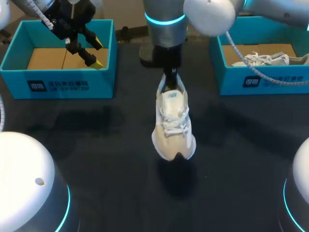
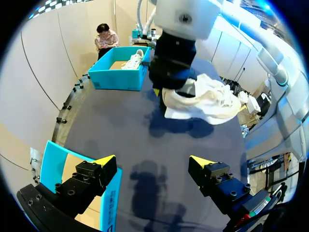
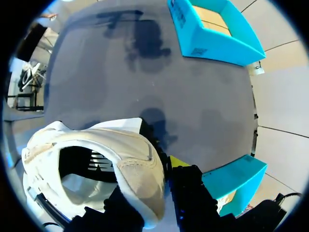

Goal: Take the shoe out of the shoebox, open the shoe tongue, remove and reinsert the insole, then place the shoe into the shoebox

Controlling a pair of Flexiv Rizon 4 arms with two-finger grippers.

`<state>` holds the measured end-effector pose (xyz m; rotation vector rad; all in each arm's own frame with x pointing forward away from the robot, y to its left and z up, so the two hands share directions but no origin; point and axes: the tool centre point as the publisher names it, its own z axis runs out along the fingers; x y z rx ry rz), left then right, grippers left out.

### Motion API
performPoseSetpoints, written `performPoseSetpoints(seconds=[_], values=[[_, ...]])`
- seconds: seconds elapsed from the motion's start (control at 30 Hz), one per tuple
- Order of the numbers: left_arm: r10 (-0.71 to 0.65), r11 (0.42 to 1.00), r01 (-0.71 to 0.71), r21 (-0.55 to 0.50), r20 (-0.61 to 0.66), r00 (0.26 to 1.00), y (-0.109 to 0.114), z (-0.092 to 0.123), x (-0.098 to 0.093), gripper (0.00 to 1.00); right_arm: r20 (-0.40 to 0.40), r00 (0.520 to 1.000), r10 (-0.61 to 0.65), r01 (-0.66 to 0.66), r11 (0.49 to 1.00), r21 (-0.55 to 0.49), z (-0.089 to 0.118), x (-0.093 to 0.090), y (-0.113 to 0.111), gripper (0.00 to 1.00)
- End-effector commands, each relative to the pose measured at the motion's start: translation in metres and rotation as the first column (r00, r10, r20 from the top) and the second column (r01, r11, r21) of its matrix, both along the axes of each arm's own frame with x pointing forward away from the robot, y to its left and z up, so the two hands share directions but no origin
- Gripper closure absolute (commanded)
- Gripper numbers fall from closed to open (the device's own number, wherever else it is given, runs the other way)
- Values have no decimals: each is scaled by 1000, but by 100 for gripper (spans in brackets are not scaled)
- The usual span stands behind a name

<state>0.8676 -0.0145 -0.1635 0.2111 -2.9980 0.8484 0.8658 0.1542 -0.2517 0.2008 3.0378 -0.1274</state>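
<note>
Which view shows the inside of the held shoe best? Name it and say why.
Right wrist view: it looks straight into the shoe through its collar. The head view shows the shoe from above, laces and toe; the left wrist view shows it side-on.

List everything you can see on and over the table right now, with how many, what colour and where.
held shoe: one, white and cream, lifted over the middle of the table, toe pointing to the near side
left shoebox: one, teal with a brown cardboard floor, far left of the table, nothing in it
right shoebox: one, teal, far right of the table
second shoe: one, white, lying in the right shoebox
table: one, dark grey
left hand: one, black with yellow tips, open over the left shoebox
right hand: one, black, shut on the held shoe's heel
</note>
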Motion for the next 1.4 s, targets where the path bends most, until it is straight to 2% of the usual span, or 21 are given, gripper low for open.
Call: performPoseSetpoints(seconds=[0.03, 0.33, 0.43, 1.17, 1.4], values=[[0, 1000, 0, 4, -1, 1000, 0, 0, 0, 0, -11, 1000, 11, -11, 1000, 6, 29, 3, -9, 100], [0, 1000, 0, 4, -1, 1000, 0, 0, 0, 0, -23, 1000, 3, -3, 1000, -2, 43, 20, -25, 100], [0, 1000, 0, 4, -1, 1000, 0, 0, 0, 0, -2, 999, -54, 54, 998, -25, 51, 26, -33, 100], [0, 1000, 0, 4, -1, 1000, 0, 0, 0, 0, -2, 999, -54, 54, 998, -25, 51, 26, -33, 100], [0, 1000, 0, 4, -1, 1000, 0, 0, 0, 0, 20, 998, -58, 59, 998, -34, 56, 53, -68, 100]])
